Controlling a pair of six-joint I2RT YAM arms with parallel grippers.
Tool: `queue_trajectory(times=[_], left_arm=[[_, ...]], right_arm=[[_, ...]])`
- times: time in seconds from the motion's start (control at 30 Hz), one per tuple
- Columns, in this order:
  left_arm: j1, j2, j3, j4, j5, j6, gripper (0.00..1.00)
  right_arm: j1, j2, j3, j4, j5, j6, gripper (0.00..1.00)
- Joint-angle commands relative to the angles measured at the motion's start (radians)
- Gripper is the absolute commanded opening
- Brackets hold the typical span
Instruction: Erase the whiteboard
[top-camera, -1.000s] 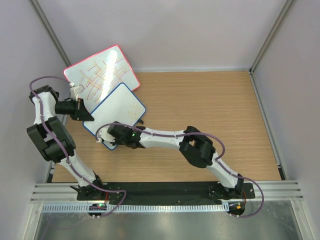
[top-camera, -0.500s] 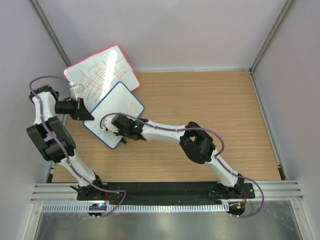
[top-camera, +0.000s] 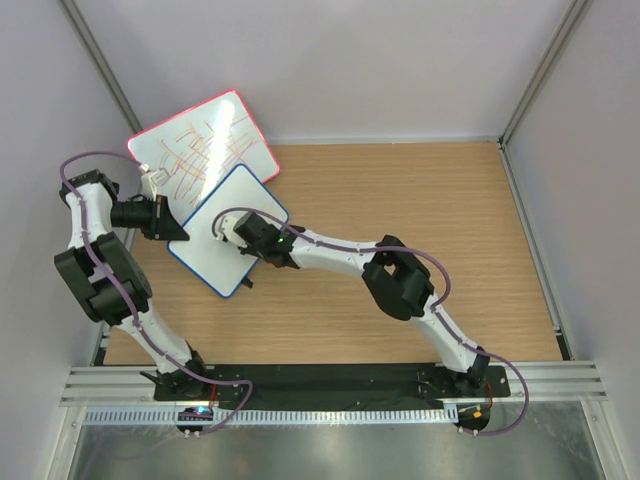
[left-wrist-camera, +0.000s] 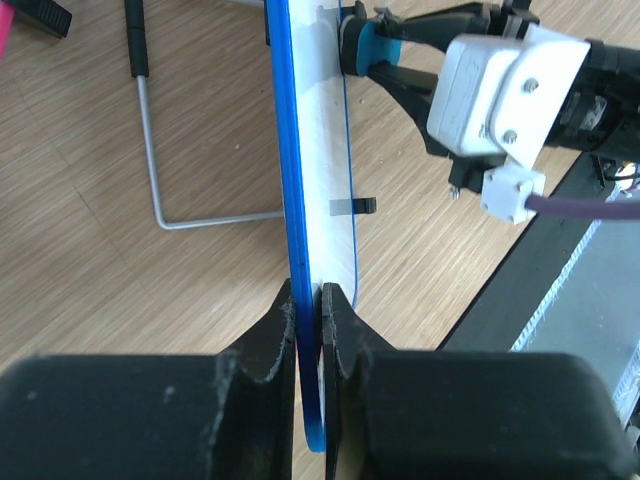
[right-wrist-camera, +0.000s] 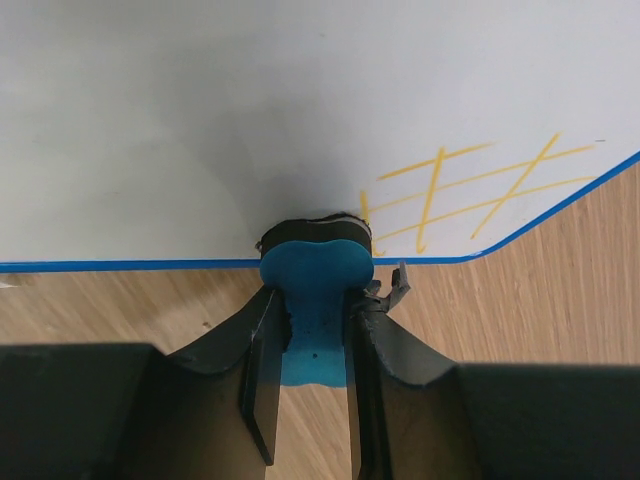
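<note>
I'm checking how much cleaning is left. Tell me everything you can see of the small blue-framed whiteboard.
The whiteboard is rectangular and glossy white, with a thin blue frame and rounded corners. The left gripper is shut on its edge near one corner. The right gripper holds a blue eraser against its face. Yellow crossed lines show near one corner; the rest looks clean.

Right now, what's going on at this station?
The left gripper is clamped on the edge of the blue-framed whiteboard, holding it steady. The right gripper holds a blue eraser pressed against the board's face, near its lower edge. Most of the surface looks clean, but yellow lines show near one corner, right beside the eraser, so erasing isn't finished. A larger red-framed board, covered in scribbles, sits behind, untouched.
</note>
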Motion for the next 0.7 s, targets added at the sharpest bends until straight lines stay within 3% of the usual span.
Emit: queue_trajectory(times=[0.0,0.2,0.4,0.67], left_arm=[[-0.017,-0.017,0.022,-0.004,-0.048,0.057,0.00],[-0.027,-0.026,0.013,0.011,-0.073,0.034,0.00],[-0.028,-0.034,0.012,0.019,-0.082,0.019,0.00],[-0.029,-0.042,0.008,0.033,-0.090,0.010,0.00]], right_arm=[[0.040,-0.039,-0.002,0.068,-0.074,0.040,0.01],[0.084,-0.073,-0.032,0.146,-0.157,0.065,0.01],[0.130,-0.022,0.043,0.167,-0.225,0.068,0.01],[0.126,-0.013,0.022,0.337,-0.208,0.160,0.01]])
